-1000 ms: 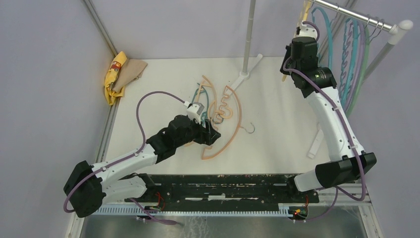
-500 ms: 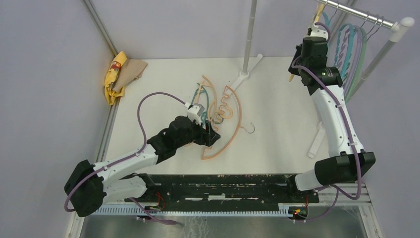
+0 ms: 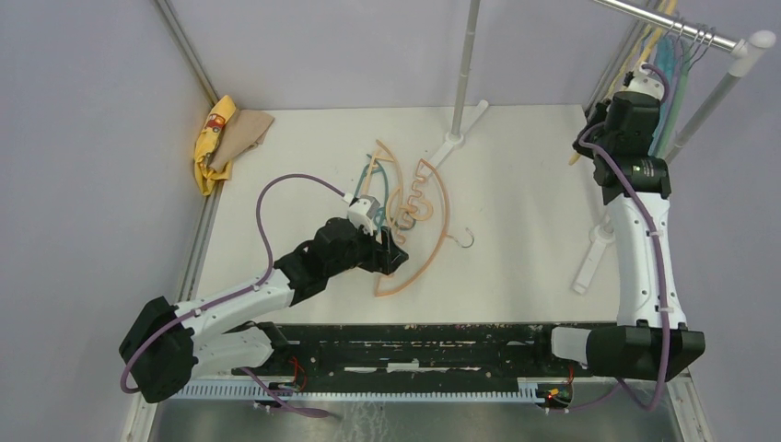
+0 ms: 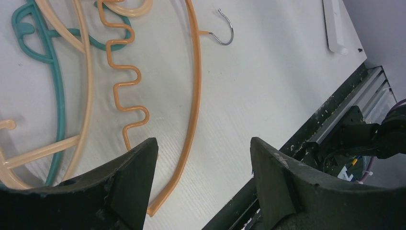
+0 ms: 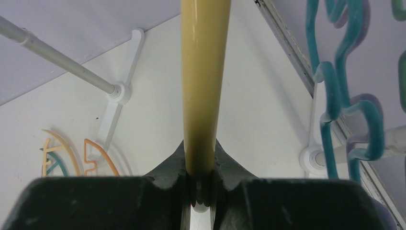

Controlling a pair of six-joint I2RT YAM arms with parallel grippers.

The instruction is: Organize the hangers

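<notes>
Several hangers (image 3: 680, 74) hang on the rail (image 3: 645, 13) at upper right, the right gripper (image 5: 201, 189) clamps a yellow hanger (image 5: 203, 72) beside them, and the left gripper (image 4: 203, 151), spread wide, hovers over the tangled hangers (image 3: 410, 210) left on the tabletop (image 3: 525, 175).

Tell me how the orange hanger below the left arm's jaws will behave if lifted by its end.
Probably light: the orange hanger is a thin plastic rod. Held at one end it would likely flex and swing. Its wavy bar crosses the teal hanger, so it may drag that along.
</notes>
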